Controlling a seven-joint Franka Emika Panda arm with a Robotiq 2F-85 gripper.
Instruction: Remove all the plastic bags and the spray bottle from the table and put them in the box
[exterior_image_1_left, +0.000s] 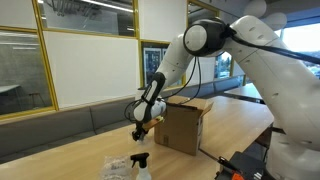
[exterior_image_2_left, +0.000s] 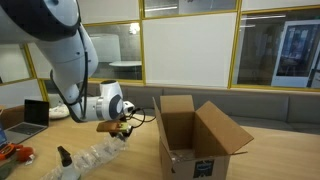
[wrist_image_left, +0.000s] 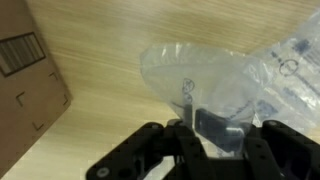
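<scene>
On long pale light-wood desk (exterior_image_1_left: 238, 120): one brown corrugated cardboard box (exterior_image_2_left: 190, 135), flaps open. Barcode label seen only in wrist view (print too blurred to read). Beside box, heap of clear thin-film plastic bags (exterior_image_2_left: 95, 155); at least two in wrist view. One small black-headed spray bottle (exterior_image_1_left: 141, 166) upright by heap. Hand (wrist_image_left: 205, 128) clenched on one bag's film.

Clear plastic bags (exterior_image_2_left: 97, 155) heaped on pale table (exterior_image_1_left: 60, 165), spray bottle (exterior_image_1_left: 141, 167) upright beside them, cardboard box (exterior_image_2_left: 180, 130) open.
</scene>
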